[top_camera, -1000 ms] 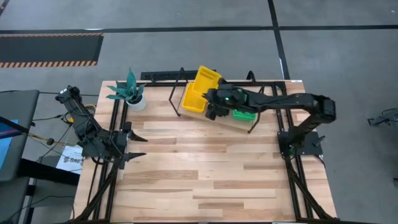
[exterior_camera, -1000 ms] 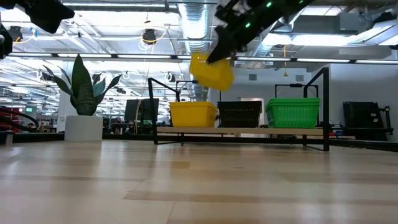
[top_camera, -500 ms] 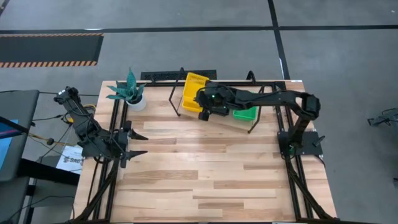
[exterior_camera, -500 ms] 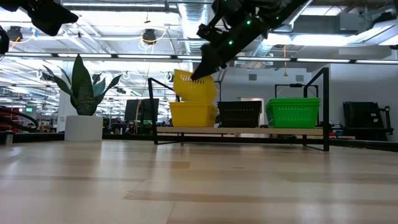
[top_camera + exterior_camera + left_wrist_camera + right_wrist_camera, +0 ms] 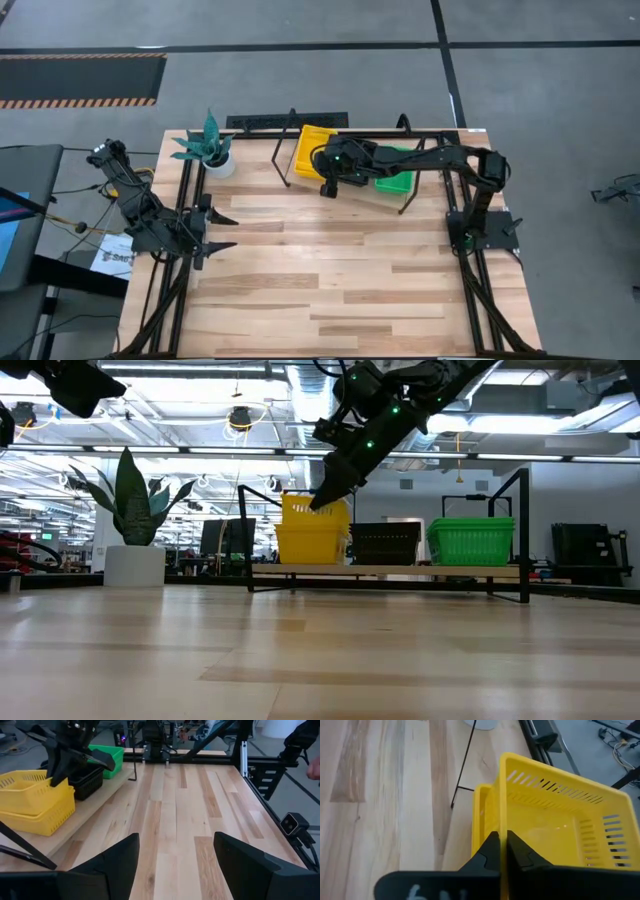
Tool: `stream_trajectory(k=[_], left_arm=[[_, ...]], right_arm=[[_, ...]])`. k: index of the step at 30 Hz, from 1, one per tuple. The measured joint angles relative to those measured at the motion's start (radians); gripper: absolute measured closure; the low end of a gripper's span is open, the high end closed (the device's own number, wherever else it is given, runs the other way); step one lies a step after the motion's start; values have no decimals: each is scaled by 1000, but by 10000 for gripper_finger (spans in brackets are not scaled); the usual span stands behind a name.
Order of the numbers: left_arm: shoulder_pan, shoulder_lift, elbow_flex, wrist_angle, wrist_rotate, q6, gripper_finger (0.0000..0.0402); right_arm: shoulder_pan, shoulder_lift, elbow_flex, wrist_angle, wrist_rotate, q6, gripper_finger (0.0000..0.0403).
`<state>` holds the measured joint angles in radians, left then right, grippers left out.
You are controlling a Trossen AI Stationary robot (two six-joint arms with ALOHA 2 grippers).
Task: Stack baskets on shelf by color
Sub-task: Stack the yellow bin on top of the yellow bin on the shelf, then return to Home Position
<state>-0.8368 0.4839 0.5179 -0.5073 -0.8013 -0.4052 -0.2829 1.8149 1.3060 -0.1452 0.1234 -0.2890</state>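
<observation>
On the wooden shelf (image 5: 400, 571) stand three groups of baskets: yellow at the left, black (image 5: 385, 544) in the middle, green (image 5: 470, 541) at the right. My right gripper (image 5: 327, 183) reaches in from the right and is shut on the upper yellow basket (image 5: 318, 513), which sits nested in a lower yellow basket (image 5: 310, 547). The left wrist view shows the same row: yellow (image 5: 30, 802), black (image 5: 89, 781), green (image 5: 109, 757). My left gripper (image 5: 215, 232) waits open over the table's left edge, far from the shelf. My right gripper (image 5: 502, 837) pinches the upper yellow basket's wall facing the table's near edge (image 5: 503, 815), at its rim. One finger (image 5: 490, 852) is outside the basket and the other inside. The fingers slant down from the table's right. The basket sits roughly level in the lower yellow basket (image 5: 479, 820).
A potted plant (image 5: 210, 148) stands at the table's far left corner, left of the shelf. The shelf's black wire legs (image 5: 245, 540) rise at both ends. The wide slatted tabletop (image 5: 320, 270) lies bare in front of the shelf.
My right gripper has moved toward the table's left and down, still shut on the yellow basket. The basket was tilted in the air above the shelf; it has levelled out and come down into the yellow basket on the shelf.
</observation>
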Motion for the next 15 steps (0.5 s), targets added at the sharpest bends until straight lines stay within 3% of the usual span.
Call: stream_trajectory(k=[6,15], left_arm=[[0,0,0,0,0,0,157],[0,0,0,0,-23,1,157]], right_arm=[[0,0,0,-20,0,-7,367],[1,0,6,-26,1,1,275]])
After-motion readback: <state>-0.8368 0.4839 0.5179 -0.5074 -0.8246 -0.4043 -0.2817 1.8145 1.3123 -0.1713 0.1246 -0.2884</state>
